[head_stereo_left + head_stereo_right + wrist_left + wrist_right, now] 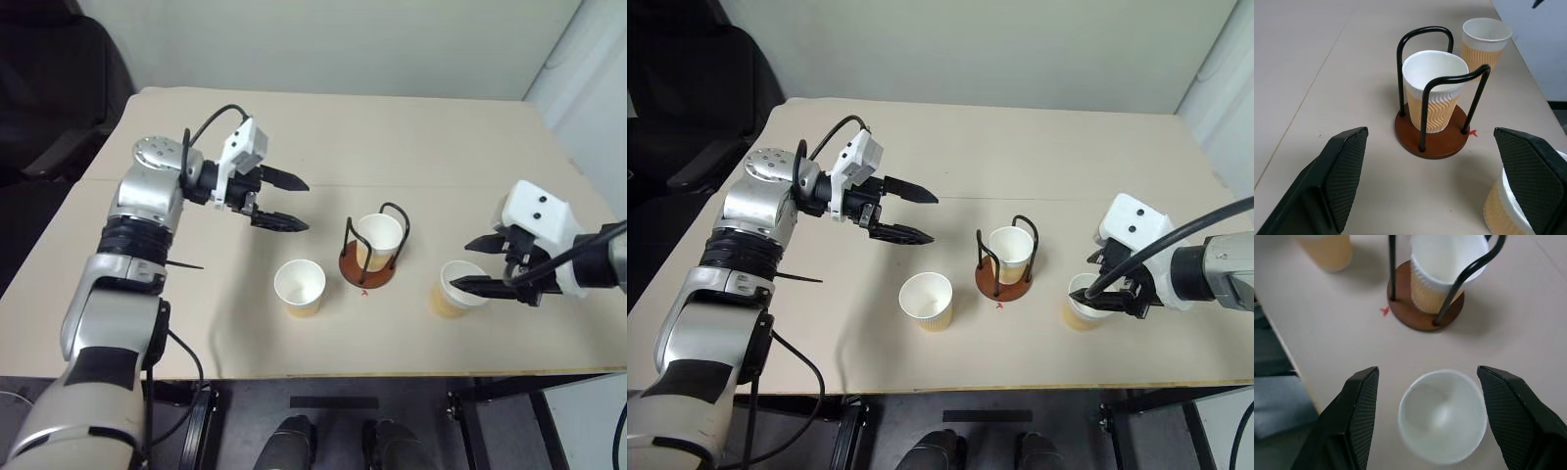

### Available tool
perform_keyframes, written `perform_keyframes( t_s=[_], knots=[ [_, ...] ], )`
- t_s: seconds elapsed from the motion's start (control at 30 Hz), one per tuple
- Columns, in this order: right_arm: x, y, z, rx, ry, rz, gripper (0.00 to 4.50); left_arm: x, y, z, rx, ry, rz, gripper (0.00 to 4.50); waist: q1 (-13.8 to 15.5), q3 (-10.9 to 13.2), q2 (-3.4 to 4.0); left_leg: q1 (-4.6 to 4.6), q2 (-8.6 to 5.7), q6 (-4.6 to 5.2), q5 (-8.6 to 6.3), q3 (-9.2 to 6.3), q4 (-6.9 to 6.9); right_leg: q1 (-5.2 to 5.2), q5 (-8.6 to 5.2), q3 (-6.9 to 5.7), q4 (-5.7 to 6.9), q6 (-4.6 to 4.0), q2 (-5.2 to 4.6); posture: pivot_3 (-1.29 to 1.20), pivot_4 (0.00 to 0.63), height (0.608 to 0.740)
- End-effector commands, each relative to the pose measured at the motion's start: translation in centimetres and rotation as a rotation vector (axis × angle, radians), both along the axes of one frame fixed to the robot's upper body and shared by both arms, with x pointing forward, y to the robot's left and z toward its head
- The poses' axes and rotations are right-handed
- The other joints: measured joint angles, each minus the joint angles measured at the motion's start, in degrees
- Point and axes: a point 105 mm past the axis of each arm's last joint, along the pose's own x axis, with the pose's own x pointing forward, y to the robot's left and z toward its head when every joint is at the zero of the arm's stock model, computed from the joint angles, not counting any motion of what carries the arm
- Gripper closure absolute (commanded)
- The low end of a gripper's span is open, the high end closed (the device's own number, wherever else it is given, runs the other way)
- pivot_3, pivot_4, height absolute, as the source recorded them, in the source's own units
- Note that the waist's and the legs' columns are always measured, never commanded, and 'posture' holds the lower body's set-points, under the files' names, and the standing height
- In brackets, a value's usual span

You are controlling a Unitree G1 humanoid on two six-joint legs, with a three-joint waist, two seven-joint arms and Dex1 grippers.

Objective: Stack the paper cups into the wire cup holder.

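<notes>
One paper cup (378, 241) already sits in the wire cup holder (373, 264). Right gripper (1426, 416) is part open above another cup (458, 289), not pinching. Left gripper (284, 202) hangs open, well apart from the third cup (300, 287).

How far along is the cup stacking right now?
One paper cup already stands in the wire cup holder. The right end effector is open above the right-hand cup, not yet gripping. The left-hand cup is left on the table; the left end effector hovers open.
</notes>
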Motion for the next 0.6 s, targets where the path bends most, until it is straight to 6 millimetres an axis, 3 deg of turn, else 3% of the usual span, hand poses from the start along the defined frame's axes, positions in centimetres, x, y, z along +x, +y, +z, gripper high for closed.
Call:
perform_keyframes(
  t_s=[0.03, 0.2, 0.6],
  knots=[
    [-0.5, -0.1, 1.2, -0.011, -0.057, 0.019, 1.29, -0.4, -0.3, 1.4, -0.001, -0.044, -0.045, 0.05, -0.1, 0.0, 0.0, 0.04, 0.01, 0.0, 0.0, 0.0, 0.05, 0.0, -0.01, 0.03, 0.11, 0.01, -0.01, 0.0, 0.15, 0.74],
    [-1.4, 0.1, 0.0, -0.028, -0.005, 0.055, 1.29, -0.3, -0.3, 1.4, -0.002, -0.047, -0.047, 0.05, -0.1, 0.0, -0.01, 0.08, 0.0, 0.05, 0.03, -0.01, 0.18, 0.03, -0.01, 0.01, 0.29, 0.02, 0.01, 0.0, 0.15, 0.74],
    [0.0, -1.0, -3.3, -0.13, 0.011, 0.052, 1.29, -1.2, -0.6, 2.3, -0.03, -0.04, -0.086, 0.05, -0.1, 0.0, -0.02, 0.08, -0.01, 0.06, 0.03, -0.03, 0.28, 0.07, -0.01, 0.0, 0.31, 0.02, -0.01, 0.0, 0.15, 0.74]
  ],
)
